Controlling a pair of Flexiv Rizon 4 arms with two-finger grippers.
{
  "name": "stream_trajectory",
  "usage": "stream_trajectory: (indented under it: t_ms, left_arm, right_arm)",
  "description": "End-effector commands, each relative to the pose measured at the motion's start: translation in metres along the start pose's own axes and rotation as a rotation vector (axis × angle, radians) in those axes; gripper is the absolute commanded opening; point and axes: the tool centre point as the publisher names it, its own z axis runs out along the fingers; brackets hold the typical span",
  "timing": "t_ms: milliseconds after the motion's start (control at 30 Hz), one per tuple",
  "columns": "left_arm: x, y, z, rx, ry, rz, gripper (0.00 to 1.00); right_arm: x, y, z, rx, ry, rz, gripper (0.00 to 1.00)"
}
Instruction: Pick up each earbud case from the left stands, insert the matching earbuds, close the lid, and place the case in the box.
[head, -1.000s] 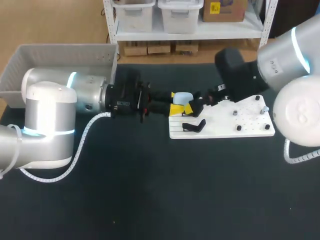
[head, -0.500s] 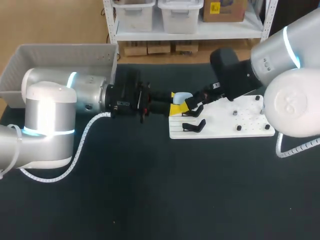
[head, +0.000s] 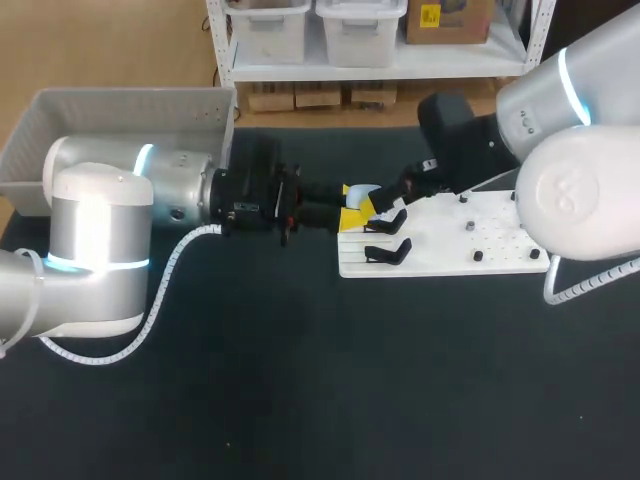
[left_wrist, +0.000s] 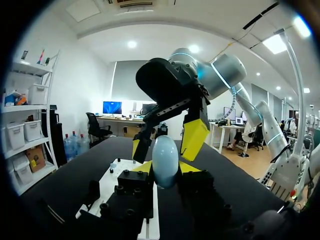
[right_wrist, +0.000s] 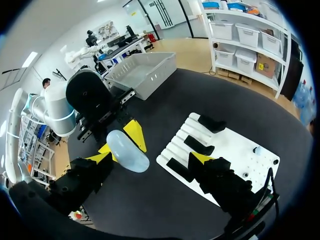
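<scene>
We see a glossy, plain pale blue egg-shaped earbud case (left_wrist: 165, 161). Our left gripper (left_wrist: 166, 168) and right gripper (right_wrist: 150, 155) are both black with bright yellow tips. On the matte black table (head: 300, 380), the flat white board (head: 450, 245) at three o'clock carries black stands (head: 387, 252) and small dark pegs (head: 478, 255), with thin parallel grooves at its nine o'clock end. The light grey plastic box (head: 60, 130) sits at ten o'clock. Our left arm (head: 100, 220) and right arm (head: 580, 150) are silver and white with cyan glowing rings; a white coiled cable (head: 170, 270) trails from the left.

Head overhead; opposed wrist views share case (left_wrist: 165, 161).
</scene>
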Motion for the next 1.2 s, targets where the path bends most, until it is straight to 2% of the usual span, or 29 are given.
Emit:
stream_trajectory:
  t_ms: [33, 467, 700, 933, 1200]
  left_arm:
    - [0.001, -0.001, 0.000, -0.004, -0.005, 0.004, 0.00]
    - [0.001, -0.001, 0.000, -0.004, -0.005, 0.004, 0.00]
    - [0.000, -0.002, 0.000, -0.003, -0.003, 0.024, 0.00]
    - [-0.009, -0.008, 0.003, 0.018, -0.005, 0.124, 0.00]
    - [-0.010, -0.009, 0.001, 0.021, -0.030, 0.140, 0.00]
  right_arm:
    - [0.000, -0.001, 0.000, 0.002, 0.000, 0.005, 1.00]
    - [-0.008, -0.003, -0.010, 0.016, -0.033, 0.013, 1.00]
    - [-0.021, -0.005, -0.031, 0.038, -0.088, 0.000, 1.00]
    - [-0.033, -0.019, -0.058, 0.098, -0.118, -0.015, 1.00]
    - [-0.036, -0.046, -0.087, 0.210, -0.119, -0.027, 1.00]
